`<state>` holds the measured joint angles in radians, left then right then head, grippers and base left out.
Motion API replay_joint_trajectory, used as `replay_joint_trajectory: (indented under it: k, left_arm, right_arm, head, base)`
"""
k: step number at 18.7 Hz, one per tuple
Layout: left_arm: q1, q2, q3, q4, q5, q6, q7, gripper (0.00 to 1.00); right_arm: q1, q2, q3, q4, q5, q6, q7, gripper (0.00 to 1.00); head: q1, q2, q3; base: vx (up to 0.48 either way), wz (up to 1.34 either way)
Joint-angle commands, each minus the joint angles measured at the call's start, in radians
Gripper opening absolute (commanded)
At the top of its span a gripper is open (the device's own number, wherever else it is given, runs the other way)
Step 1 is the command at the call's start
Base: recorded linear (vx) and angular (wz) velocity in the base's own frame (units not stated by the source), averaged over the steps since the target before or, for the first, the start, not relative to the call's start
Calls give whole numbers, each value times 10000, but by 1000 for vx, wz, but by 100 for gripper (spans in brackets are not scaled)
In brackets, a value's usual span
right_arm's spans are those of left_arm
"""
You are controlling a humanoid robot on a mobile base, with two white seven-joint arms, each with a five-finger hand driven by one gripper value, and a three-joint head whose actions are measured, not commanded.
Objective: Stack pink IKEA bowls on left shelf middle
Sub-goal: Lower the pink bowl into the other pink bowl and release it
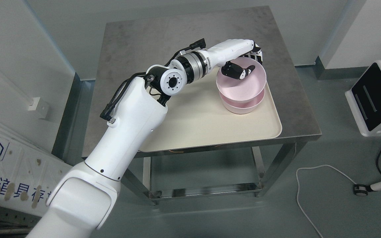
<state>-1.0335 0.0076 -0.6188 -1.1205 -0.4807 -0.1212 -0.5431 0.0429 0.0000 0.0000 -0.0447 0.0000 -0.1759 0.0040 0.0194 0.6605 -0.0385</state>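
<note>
Two pink bowls sit nested on a cream tray (203, 125) atop a steel table. The upper pink bowl (243, 89) is tilted toward me inside the lower pink bowl (243, 107). My left arm reaches in from the lower left, and the left hand (243, 64) grips the upper bowl's far rim. Its thumb (238, 72) is inside the bowl and its fingers (258, 53) curl over the outside of the rim. The right arm does not show.
The steel table (293, 99) has a lower shelf rail (207, 190) beneath it. A white device with a black screen (374, 97) stands on the floor at right, with cables (313, 172) trailing nearby. A white panel with blue print (5, 168) leans at lower left.
</note>
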Motion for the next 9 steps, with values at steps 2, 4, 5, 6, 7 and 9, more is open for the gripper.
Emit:
replay_joint_trajectory:
  k: [2, 4, 5, 6, 7, 9]
  left_arm:
    - [-142, 99, -224, 436, -86, -15, -107, 7]
    - [-127, 99, -254, 513, -132, 0, -107, 53]
    - [-112, 99, -133, 498, -148, -30, -107, 59]
    - [-36, 99, 50, 422, -118, -76, -92, 69]
    - [-4, 99, 523, 315, -72, -122, -46, 74]
    - [240, 99, 2558, -343, 142, -138, -45, 79]
  right_arm:
    - [0, -175, -107, 2, 77, -5, 6, 100]
    - [0, -175, -107, 2, 77, -5, 6, 100]
    - [0, -175, -107, 2, 77, -5, 6, 100]
    - [0, -175, -107, 2, 77, -5, 6, 100]
    - [0, -175, -107, 2, 77, -5, 6, 100]
    - [0, -175, -107, 2, 77, -5, 6, 100]
  head:
    - [0, 0, 0]
    - [0, 0, 0]
    - [0, 0, 0]
    - [0, 0, 0]
    - [0, 0, 0]
    - [0, 0, 0]
  base:
    - [0, 0]
    - [0, 0]
    - [0, 0]
    - [0, 0]
    - [0, 0]
    - [0, 0]
